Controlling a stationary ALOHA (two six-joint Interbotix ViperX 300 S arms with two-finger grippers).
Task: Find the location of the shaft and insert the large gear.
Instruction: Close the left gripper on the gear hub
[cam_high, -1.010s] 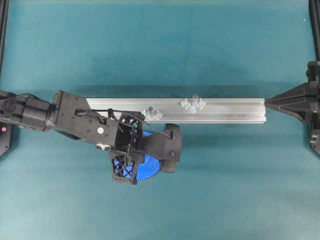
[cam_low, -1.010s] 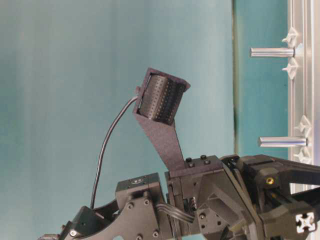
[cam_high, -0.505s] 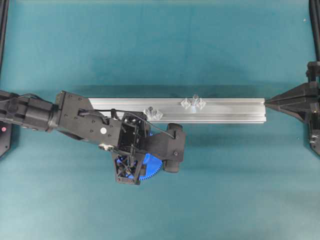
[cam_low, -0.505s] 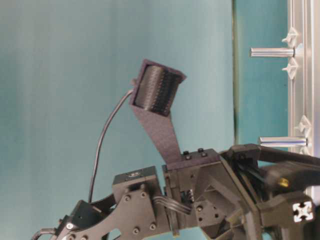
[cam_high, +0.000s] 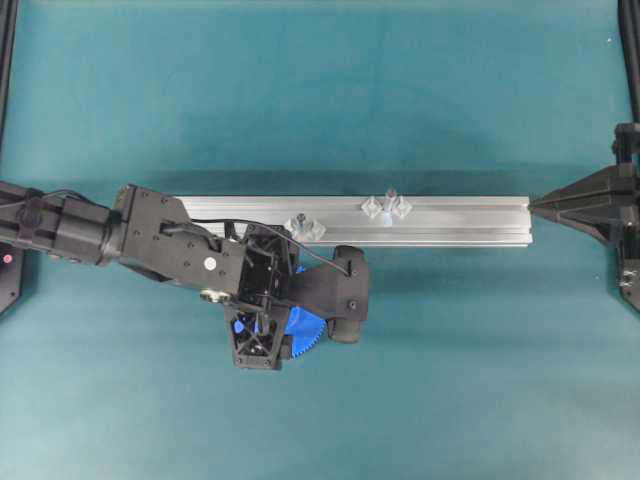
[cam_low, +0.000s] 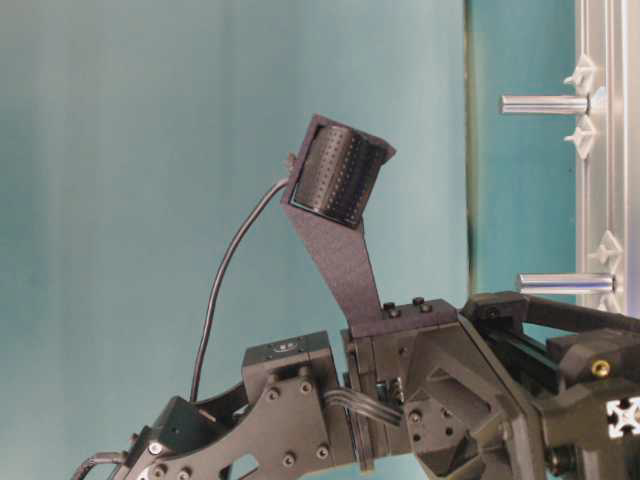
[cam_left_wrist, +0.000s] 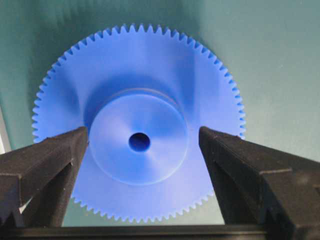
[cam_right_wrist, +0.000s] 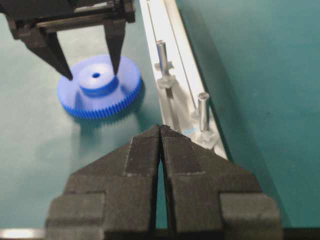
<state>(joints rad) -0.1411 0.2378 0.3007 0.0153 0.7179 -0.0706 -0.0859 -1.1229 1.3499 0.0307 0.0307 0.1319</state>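
One second back the left claw (cam_left_wrist: 142, 137) was shut around the large gear (cam_left_wrist: 137, 135); now its fingers (cam_left_wrist: 55, 155) stand apart on either side of the raised hub, and the blue disc lies flat on the teal worktop (cam_high: 450, 380) just in front of the aluminium rail (cam_high: 460, 220). Beyond it the shaft (cam_high: 390, 196) stands upright on that rail, while the right claw (cam_right_wrist: 160, 131) is pressed together

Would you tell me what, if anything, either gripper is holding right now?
Nothing: the left gripper stands open astride the large gear's hub; the right gripper is shut, empty.
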